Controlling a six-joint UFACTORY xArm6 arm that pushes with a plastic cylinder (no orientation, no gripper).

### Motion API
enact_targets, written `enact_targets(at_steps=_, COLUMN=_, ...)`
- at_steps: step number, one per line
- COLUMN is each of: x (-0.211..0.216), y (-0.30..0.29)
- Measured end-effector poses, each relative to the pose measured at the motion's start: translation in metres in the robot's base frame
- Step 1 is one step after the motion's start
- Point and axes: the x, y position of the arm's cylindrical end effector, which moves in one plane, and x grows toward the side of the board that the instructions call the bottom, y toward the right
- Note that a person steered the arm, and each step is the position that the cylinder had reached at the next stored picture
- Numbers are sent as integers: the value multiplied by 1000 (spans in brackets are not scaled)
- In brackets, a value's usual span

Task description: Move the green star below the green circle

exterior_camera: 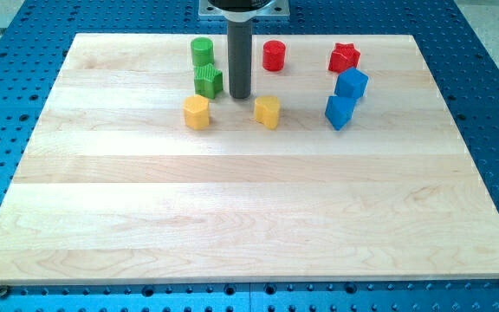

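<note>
The green circle (pixel 202 51) is a short cylinder near the top of the wooden board, left of centre. The green star (pixel 208 81) sits directly below it, close to it and slightly to the right. My tip (pixel 239 95) is the lower end of the dark rod, just right of the green star with a small gap, and below-right of the green circle.
A yellow block (pixel 197 113) lies below the green star and another yellow block (pixel 268 112) lies below-right of my tip. A red cylinder (pixel 273 55) and a red star (pixel 344 58) sit near the top. Two blue blocks (pixel 351 85) (pixel 340 112) stand at the right. The wooden board (pixel 249 217) lies on a blue perforated table.
</note>
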Motion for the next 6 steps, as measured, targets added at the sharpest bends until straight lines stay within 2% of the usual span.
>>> enact_targets(at_steps=2, x=0, y=-31)
enact_targets(at_steps=3, x=-4, y=-15)
enact_targets(at_steps=5, x=26, y=95)
enact_targets(at_steps=6, x=37, y=104)
